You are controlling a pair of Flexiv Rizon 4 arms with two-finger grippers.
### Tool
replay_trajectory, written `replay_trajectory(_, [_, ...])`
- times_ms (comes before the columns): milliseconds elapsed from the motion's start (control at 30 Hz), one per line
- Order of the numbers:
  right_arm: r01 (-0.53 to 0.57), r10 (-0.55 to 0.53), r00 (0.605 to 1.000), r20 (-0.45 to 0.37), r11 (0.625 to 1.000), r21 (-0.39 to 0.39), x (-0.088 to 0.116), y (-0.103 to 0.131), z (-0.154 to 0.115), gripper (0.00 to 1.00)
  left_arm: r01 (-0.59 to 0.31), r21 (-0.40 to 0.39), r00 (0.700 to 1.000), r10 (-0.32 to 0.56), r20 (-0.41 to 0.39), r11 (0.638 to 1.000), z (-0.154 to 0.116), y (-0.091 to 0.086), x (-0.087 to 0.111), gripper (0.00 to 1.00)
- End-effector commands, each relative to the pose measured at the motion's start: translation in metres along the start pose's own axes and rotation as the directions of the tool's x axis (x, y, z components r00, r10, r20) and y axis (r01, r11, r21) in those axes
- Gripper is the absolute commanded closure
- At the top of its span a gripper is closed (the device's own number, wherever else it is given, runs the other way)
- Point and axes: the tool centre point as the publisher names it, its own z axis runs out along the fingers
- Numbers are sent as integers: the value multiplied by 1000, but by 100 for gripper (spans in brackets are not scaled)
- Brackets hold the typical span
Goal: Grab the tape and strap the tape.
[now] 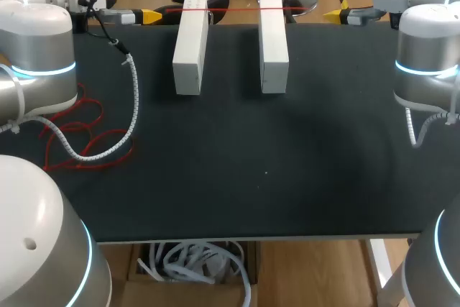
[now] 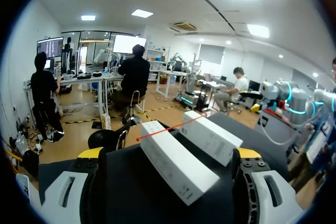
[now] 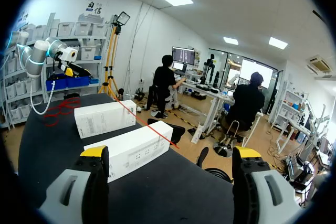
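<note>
A thin red tape [image 1: 237, 9] lies stretched across the far ends of two white boxes, the left box [image 1: 191, 47] and the right box [image 1: 273, 42], on the black table [image 1: 237, 177]. My left gripper [image 1: 147, 16] hangs at the far left edge, open, pointing toward the tape's left end [image 2: 139, 139]. My right gripper [image 1: 336, 14] hangs at the far right edge, open, facing the tape's right end [image 3: 173, 144]. In the left wrist view the near box [image 2: 176, 163] lies ahead of the left gripper [image 2: 168, 156]. Nothing is between the fingers of the right gripper [image 3: 170, 153].
A red cable [image 1: 86, 141] lies in loops on the table's left side, with a white spiral hose [image 1: 133, 98] running from my left arm over it. The boxes stand parallel with a gap between them.
</note>
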Motion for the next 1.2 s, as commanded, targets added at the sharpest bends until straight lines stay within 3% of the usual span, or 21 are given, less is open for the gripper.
replay_trajectory(33, [0,0,1000,-2,1000,-2,-1,-1,0,0,-1,6,1000,1,1,1000,1,1,0,0])
replay_trajectory(400, [0,0,1000,-2,1000,-2,-1,-1,0,0,-1,6,1000,1,1,1000,1,1,0,0])
replay_trajectory(500, [0,0,1000,-2,1000,-2,-1,-1,0,0,-110,24,987,112,-115,994,0,0,-3,0])
replay_trajectory(533, [0,0,1000,-2,1000,-2,-1,-1,0,0,-166,22,970,167,-175,986,2,-2,-3,0])
replay_trajectory(600, [0,0,1000,-2,1000,-2,-1,-1,0,0,-282,69,905,289,-312,957,4,-11,2,0])
replay_trajectory(733, [0,0,1000,-2,1000,-2,-1,-1,0,0,-444,170,699,459,-548,880,9,-27,17,0])
replay_trajectory(833, [0,0,1000,-2,1000,-2,-1,-1,0,0,-514,270,546,553,-629,814,10,-36,28,0])
replay_trajectory(867, [0,0,1000,-2,1000,-2,-1,-1,0,0,-531,272,520,562,-643,803,11,-38,30,0])
replay_trajectory(1200, [0,0,1000,-2,1000,-2,-1,-1,0,0,-531,272,520,562,-643,803,11,-38,30,0])
